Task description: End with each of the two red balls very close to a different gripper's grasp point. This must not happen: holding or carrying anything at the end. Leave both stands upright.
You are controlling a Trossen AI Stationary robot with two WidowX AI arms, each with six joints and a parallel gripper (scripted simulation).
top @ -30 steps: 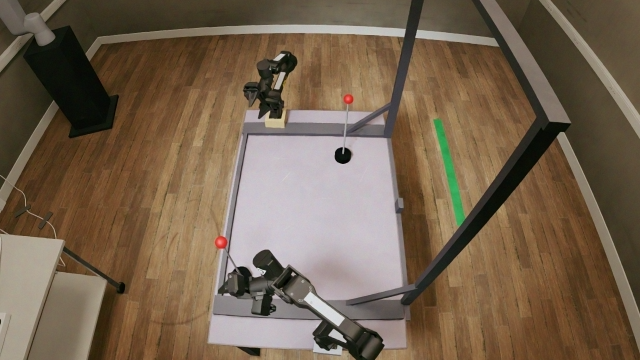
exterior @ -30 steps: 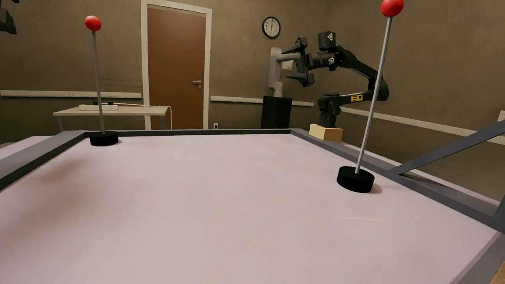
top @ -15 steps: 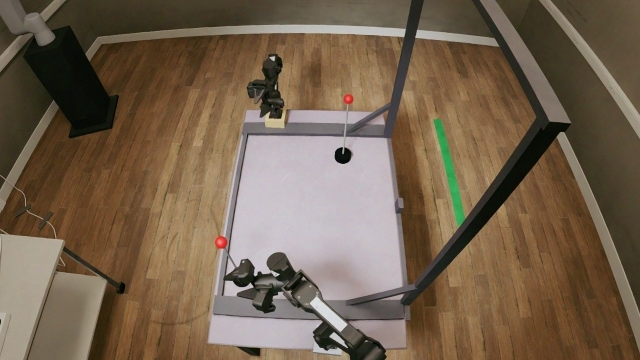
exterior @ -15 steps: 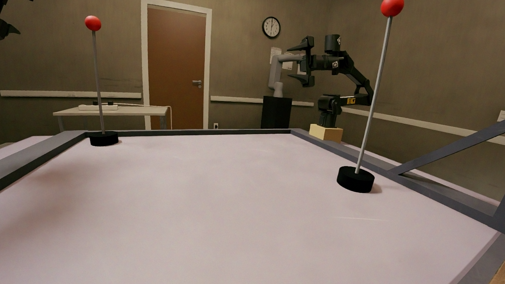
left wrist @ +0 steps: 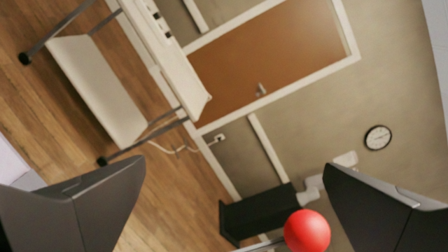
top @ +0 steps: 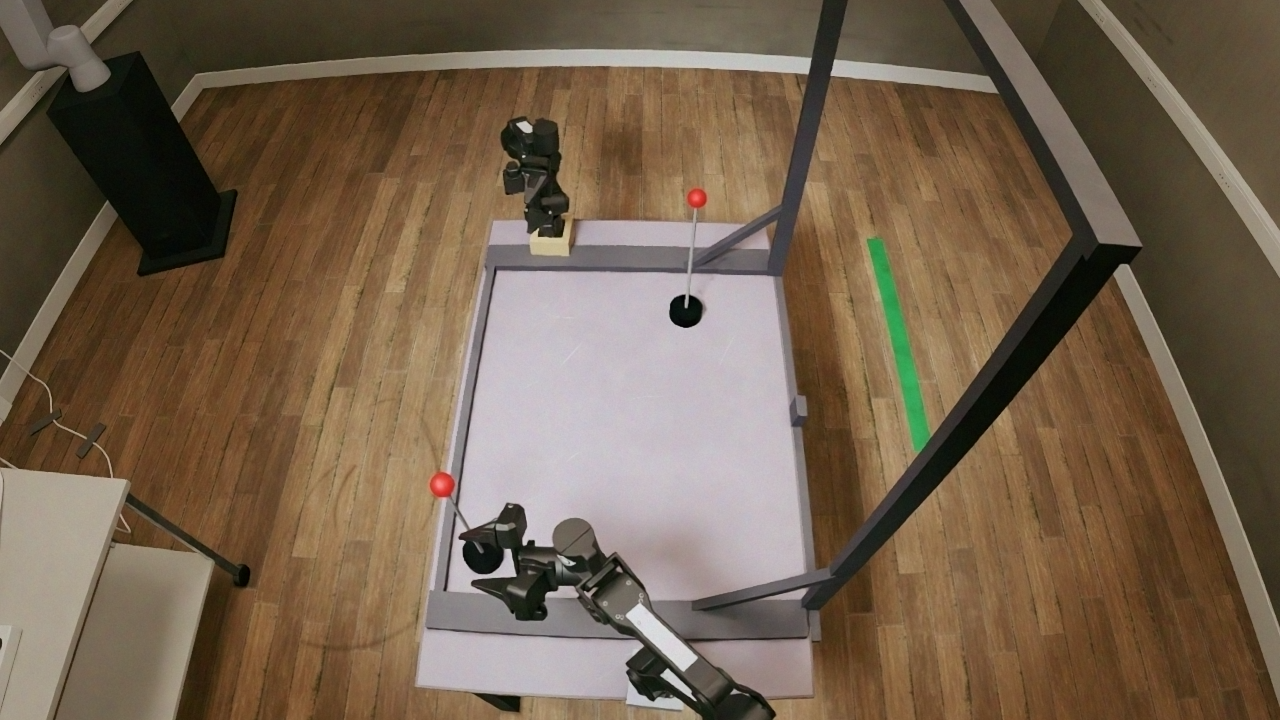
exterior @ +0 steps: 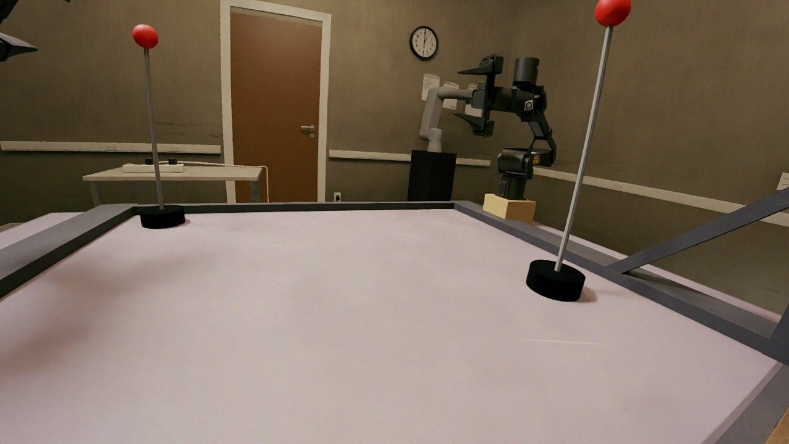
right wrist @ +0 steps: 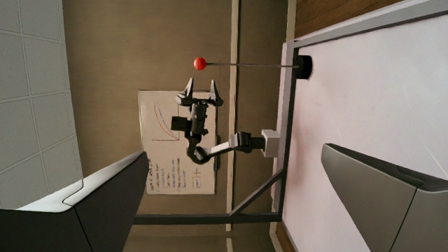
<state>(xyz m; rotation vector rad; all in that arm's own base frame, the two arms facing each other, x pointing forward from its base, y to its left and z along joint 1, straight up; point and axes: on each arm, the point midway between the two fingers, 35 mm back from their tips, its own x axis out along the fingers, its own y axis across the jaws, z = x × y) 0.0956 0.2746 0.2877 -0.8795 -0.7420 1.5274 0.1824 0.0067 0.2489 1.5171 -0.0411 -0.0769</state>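
Two red balls sit on thin rods with round black bases, and both stands are upright. The near ball (top: 441, 484) has its base (top: 482, 555) in the table's front left corner. My left gripper (top: 468, 559) is open right beside this stand. In the left wrist view the ball (left wrist: 307, 231) shows low between the fingers, close to the right one. The far ball (top: 696, 197) stands on its base (top: 685, 310) at the back right. My right gripper (exterior: 457, 94) is open and empty, raised over its folded arm (top: 537, 179), well apart from that ball (exterior: 612, 10).
A dark raised rim (top: 626, 257) borders the pale mat. A dark frame post (top: 801, 134) with a diagonal brace rises just behind the far stand. A tall black pedestal (top: 134, 161) and a white desk (top: 53, 573) stand on the wooden floor beside the table.
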